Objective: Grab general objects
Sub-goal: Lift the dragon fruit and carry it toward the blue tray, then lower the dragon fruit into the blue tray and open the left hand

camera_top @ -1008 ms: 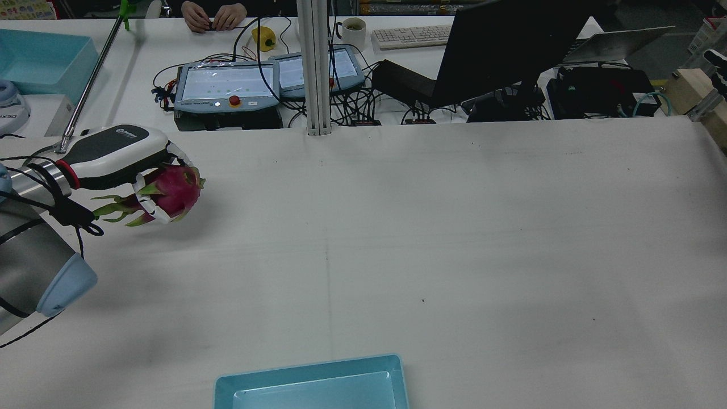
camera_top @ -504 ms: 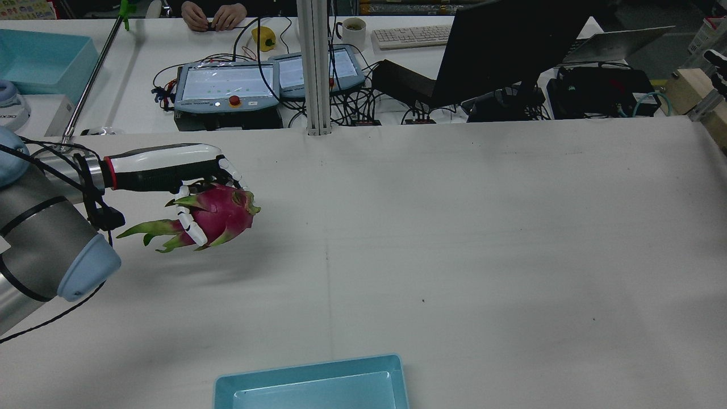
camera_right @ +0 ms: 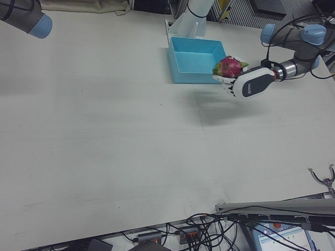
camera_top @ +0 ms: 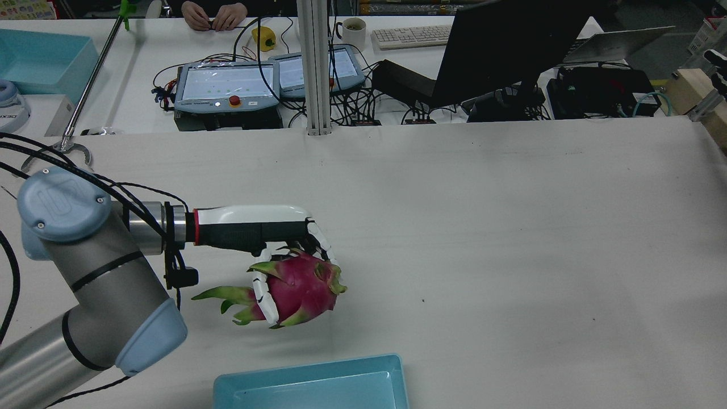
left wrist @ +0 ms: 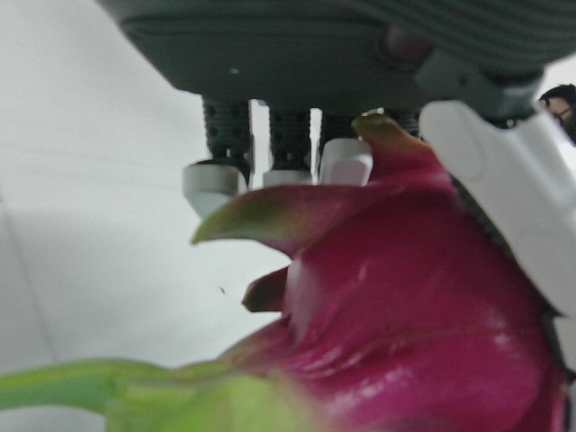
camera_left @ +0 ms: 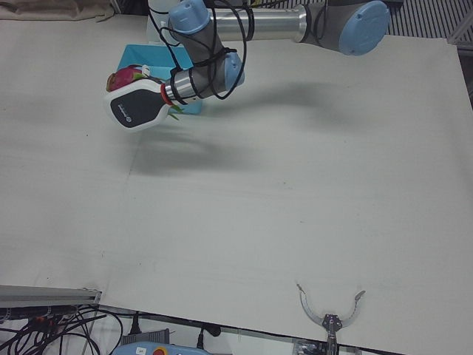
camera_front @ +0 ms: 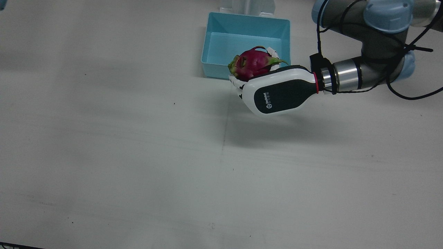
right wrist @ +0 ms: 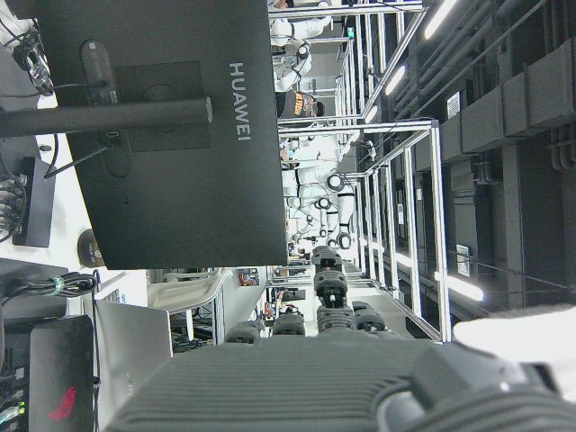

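Observation:
My left hand (camera_top: 255, 230) is shut on a pink dragon fruit (camera_top: 298, 287) with green scales and holds it in the air above the table. White fingers (camera_top: 262, 295) wrap around the fruit. In the front view the hand (camera_front: 277, 90) holds the fruit (camera_front: 251, 64) at the near right corner of a blue tray (camera_front: 245, 19). The left hand view shows the fruit (left wrist: 423, 306) up close against the palm. The hand (camera_right: 251, 83) and fruit (camera_right: 227, 66) also show in the right-front view. Of my right hand the dark palm (right wrist: 297, 387) and fingers show, near a monitor.
The blue tray (camera_top: 312, 378) lies at the table's near edge by the pedestals. Beyond the table's far edge are teach pendants (camera_top: 227, 85), cables and a black monitor (camera_top: 500, 45). A right arm joint (camera_right: 23, 15) shows at the right-front view's top left.
My left hand has carried the dragon fruit from the table's left side rightward and nearer, toward the blue tray. Its grip on the fruit is unchanged.

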{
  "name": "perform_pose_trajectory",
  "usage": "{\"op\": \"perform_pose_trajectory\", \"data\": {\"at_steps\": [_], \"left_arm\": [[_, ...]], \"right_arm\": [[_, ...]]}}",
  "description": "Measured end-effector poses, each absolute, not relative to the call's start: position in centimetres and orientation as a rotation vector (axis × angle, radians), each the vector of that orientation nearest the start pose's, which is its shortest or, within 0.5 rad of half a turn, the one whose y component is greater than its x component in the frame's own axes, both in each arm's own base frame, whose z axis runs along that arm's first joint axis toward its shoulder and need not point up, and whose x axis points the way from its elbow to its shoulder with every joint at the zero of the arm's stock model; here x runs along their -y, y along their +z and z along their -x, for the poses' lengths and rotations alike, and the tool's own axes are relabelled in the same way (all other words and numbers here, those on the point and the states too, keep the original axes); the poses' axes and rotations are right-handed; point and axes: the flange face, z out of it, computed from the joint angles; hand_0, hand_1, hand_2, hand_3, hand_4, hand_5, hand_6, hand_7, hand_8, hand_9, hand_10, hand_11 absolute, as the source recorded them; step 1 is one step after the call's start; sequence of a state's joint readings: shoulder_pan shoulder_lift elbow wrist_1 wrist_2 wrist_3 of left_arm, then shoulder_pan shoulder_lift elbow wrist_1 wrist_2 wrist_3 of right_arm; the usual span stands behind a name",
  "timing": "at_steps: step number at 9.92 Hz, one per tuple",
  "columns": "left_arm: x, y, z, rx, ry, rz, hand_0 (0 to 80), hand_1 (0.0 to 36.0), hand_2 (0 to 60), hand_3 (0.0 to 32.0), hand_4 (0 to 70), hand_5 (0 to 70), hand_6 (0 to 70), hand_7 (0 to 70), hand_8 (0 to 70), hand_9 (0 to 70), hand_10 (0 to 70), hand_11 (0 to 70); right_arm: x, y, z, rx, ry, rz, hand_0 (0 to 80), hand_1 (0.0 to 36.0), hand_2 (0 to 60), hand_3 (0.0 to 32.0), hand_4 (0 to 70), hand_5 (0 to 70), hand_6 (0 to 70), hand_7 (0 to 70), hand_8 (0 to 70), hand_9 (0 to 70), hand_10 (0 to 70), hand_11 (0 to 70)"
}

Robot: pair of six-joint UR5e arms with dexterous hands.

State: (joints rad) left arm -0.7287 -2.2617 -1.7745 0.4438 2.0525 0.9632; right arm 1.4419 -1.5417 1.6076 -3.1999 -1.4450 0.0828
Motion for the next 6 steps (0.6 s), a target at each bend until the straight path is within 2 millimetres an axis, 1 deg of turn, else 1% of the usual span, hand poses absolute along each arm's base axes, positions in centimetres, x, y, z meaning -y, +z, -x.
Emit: {"op": "perform_pose_trajectory", "data": {"at_steps": [1, 2, 3, 4, 5, 6], "left_arm": [[46.3, 21.7, -45.1, -1.977, -0.348, 0.265, 47.5, 6.2, 60.0, 0.0, 70.0, 70.0, 70.0, 70.0, 70.0, 70.0, 70.0, 70.0], [44.7, 20.0, -46.7, -1.974, -0.33, 0.312, 47.3, 5.6, 60.0, 0.0, 70.0, 70.0, 70.0, 70.0, 70.0, 70.0, 70.0, 70.0], [43.7, 18.8, -47.6, -1.969, -0.323, 0.345, 47.2, 3.5, 60.0, 0.0, 70.0, 70.0, 70.0, 70.0, 70.0, 70.0, 70.0, 70.0], [43.2, 18.1, -47.9, -1.964, -0.32, 0.362, 46.8, 1.0, 47.3, 0.0, 70.0, 70.0, 70.0, 70.0, 70.0, 70.0, 70.0, 70.0], [43.0, 17.8, -48.2, -1.966, -0.316, 0.377, 46.6, 0.0, 25.1, 0.0, 70.0, 69.7, 70.0, 70.0, 70.0, 70.0, 70.0, 70.0], [42.5, 17.7, -48.6, -1.974, -0.303, 0.396, 45.6, 0.0, 10.3, 0.0, 70.0, 45.9, 68.6, 70.0, 55.2, 62.1, 51.9, 70.0]], "right_arm": [[51.8, 66.0, -8.0, -2.188, -2.172, -0.096, 0.0, 0.0, 0.0, 0.0, 0.0, 0.0, 0.0, 0.0, 0.0, 0.0, 0.0, 0.0], [51.8, 66.0, -8.0, -2.189, -2.172, -0.096, 0.0, 0.0, 0.0, 0.0, 0.0, 0.0, 0.0, 0.0, 0.0, 0.0, 0.0, 0.0], [51.8, 66.0, -8.0, -2.189, -2.172, -0.095, 0.0, 0.0, 0.0, 0.0, 0.0, 0.0, 0.0, 0.0, 0.0, 0.0, 0.0, 0.0], [51.8, 66.0, -8.0, -2.188, -2.172, -0.095, 0.0, 0.0, 0.0, 0.0, 0.0, 0.0, 0.0, 0.0, 0.0, 0.0, 0.0, 0.0], [51.8, 66.0, -8.0, -2.188, -2.172, -0.095, 0.0, 0.0, 0.0, 0.0, 0.0, 0.0, 0.0, 0.0, 0.0, 0.0, 0.0, 0.0], [51.8, 66.0, -8.0, -2.188, -2.172, -0.095, 0.0, 0.0, 0.0, 0.0, 0.0, 0.0, 0.0, 0.0, 0.0, 0.0, 0.0, 0.0]]}}
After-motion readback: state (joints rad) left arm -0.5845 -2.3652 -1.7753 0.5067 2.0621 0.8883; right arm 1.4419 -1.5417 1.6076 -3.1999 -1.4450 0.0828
